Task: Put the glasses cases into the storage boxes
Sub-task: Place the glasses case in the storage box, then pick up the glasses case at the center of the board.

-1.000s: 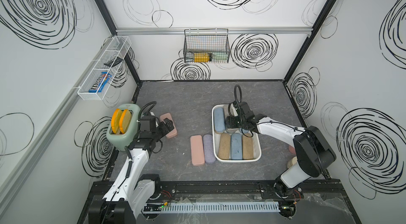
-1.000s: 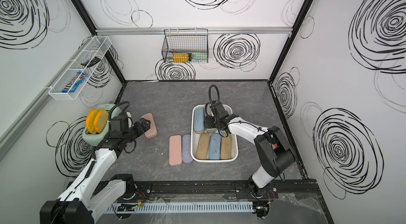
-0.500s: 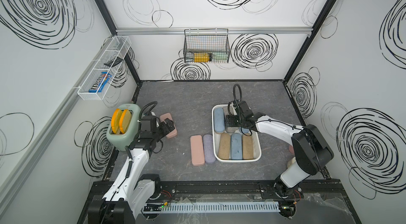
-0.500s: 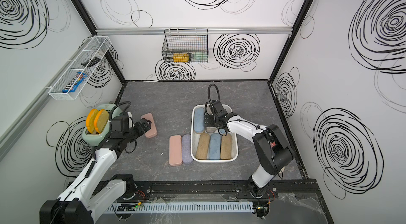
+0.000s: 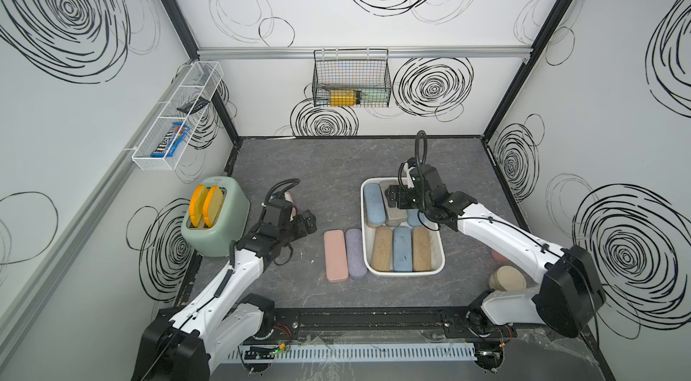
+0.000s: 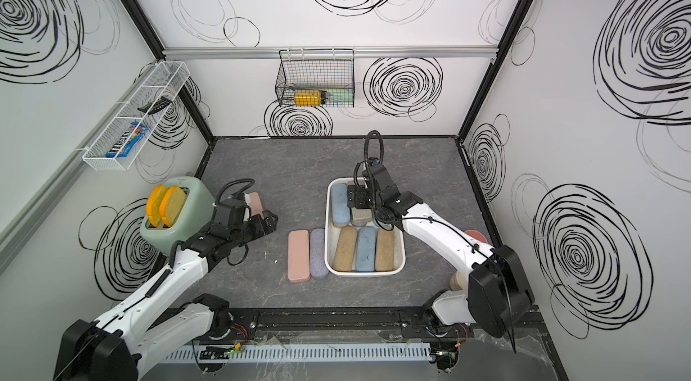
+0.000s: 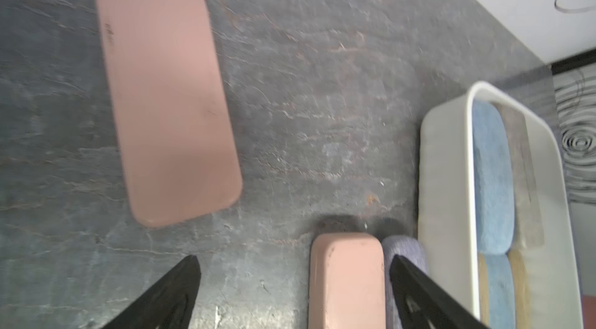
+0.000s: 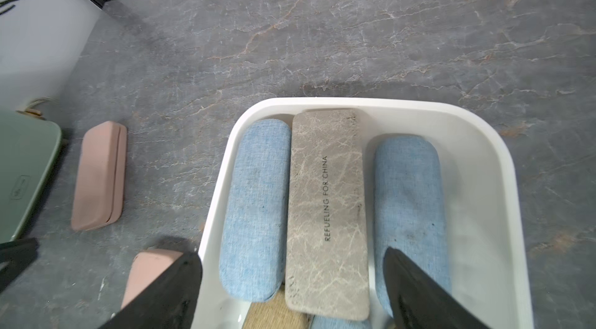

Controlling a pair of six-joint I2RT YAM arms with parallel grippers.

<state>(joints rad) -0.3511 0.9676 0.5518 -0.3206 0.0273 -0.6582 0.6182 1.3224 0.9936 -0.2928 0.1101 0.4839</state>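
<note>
Your right fingers [image 8: 416,285] stood wide, empty, above the grey case [image 8: 327,211] in the white box [image 8: 483,156]. Your left fingers [image 7: 167,295] gaped empty; a pink case [image 7: 346,279] lay just ahead on the desk [image 7: 322,85].

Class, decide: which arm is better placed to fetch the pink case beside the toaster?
Left. The open left gripper hovers beside that pink case; the right gripper is farther off, over the tub.

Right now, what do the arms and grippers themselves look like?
The left arm and right arm have glossy white links, black joint housings and thin black wires along them. A black ribbed cable loops above each wrist. The left gripper and right gripper have black, tapering fingers. No markings are readable.
</note>
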